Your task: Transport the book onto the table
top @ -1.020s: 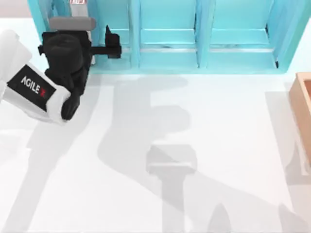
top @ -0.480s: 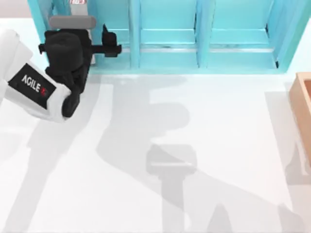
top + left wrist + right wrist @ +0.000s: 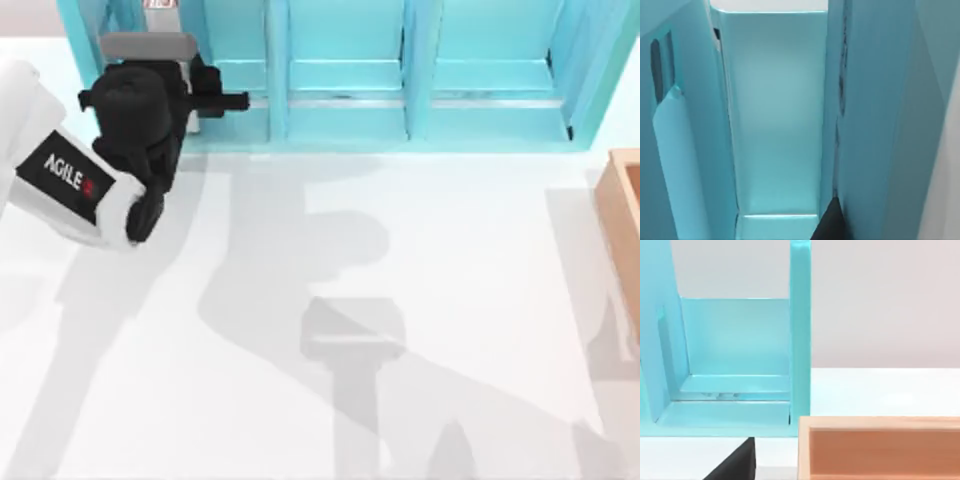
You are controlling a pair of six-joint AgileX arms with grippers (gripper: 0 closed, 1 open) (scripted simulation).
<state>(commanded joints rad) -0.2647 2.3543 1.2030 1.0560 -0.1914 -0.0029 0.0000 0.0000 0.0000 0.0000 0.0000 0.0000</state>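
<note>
Top view, left gripper (image 3: 215,95): at the front of the turquoise shelf's (image 3: 420,100) leftmost compartment, black fingers pointing into the shelf; cannot tell whether released or clenched.
Top view, book (image 3: 160,4): red-and-white label end shows at the far edge, inside that leftmost compartment, just beyond the left arm.
Top view, table (image 3: 400,300): white; tan wooden box (image 3: 625,230) at its right edge.
Left wrist view: shelf (image 3: 775,125) interior close up; one dark fingertip (image 3: 830,225) against a divider.
Right wrist view, right gripper (image 3: 735,465): low over the table (image 3: 880,390), near the shelf (image 3: 735,340) end and the wooden box (image 3: 880,450); grip state cannot be told.
</note>
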